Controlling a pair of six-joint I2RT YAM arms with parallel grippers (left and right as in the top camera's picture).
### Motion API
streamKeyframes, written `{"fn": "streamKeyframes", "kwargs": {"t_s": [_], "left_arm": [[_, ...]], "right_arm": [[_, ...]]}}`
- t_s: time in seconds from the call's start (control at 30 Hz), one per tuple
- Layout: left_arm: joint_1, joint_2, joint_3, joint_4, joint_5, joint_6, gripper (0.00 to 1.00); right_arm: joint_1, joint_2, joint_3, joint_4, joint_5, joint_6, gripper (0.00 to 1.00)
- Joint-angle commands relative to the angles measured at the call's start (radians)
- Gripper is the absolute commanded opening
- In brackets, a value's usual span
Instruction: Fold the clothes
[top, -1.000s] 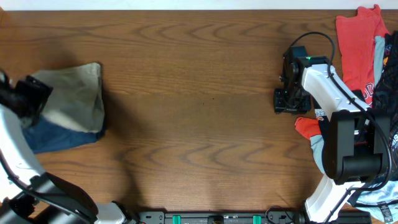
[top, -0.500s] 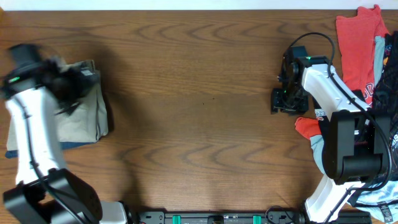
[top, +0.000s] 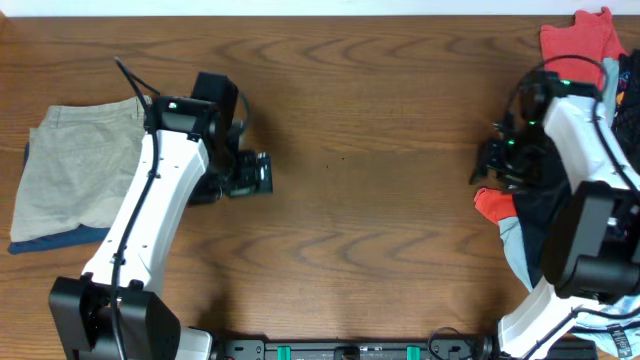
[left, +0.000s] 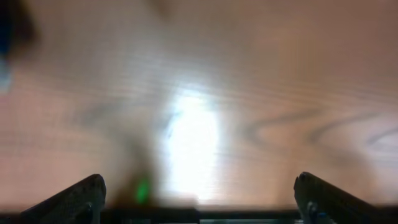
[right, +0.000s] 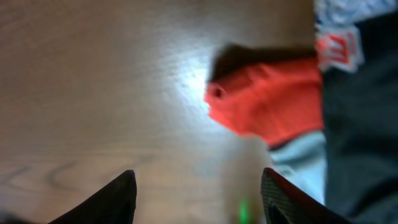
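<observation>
The folded khaki shorts (top: 80, 170) lie at the far left of the table, on top of the navy shorts (top: 55, 238), whose edge shows below them. My left gripper (top: 262, 173) is open and empty over bare wood, to the right of the shorts. In the left wrist view only blurred wood shows between the fingers (left: 198, 199). My right gripper (top: 484, 165) is open and empty at the right side, just above a red cloth corner (top: 495, 205). That corner also shows in the right wrist view (right: 267, 102), beyond the open fingers (right: 198, 199).
A heap of other garments lies along the right edge: a red one (top: 575, 70) at the back, black and pale blue ones (top: 620, 250) further forward. The right arm reaches over them.
My left arm has let go of the khaki shorts and swung right to the table's left middle. The shorts now lie flat and folded. My right gripper has moved right toward the garment heap.
</observation>
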Motion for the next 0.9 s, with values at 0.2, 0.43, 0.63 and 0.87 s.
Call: {"fn": "streamKeyframes", "kwargs": {"t_s": [0.2,0.43,0.63,0.87], "left_arm": [[-0.002,-0.279,-0.162,0.055,-0.078,-0.058,0.98],[-0.024,-0.872,-0.521,0.368,-0.18,-0.107,0.98],[-0.024,-1.27,-0.633,0.442,-0.18,-0.106,0.98],[-0.024,-1.477,-0.633,0.386,-0.18,-0.106,0.98]], "right_arm": [[-0.012,-0.406,-0.214,0.139,-0.01,-0.037,0.63],[0.015,-0.943,-0.593,0.507,0.024,-0.015,0.99],[0.015,-1.284,-0.735,0.593,0.024,-0.016,0.99],[0.015,-1.468,-0.74,0.432,0.024,-0.016,0.99]]}}
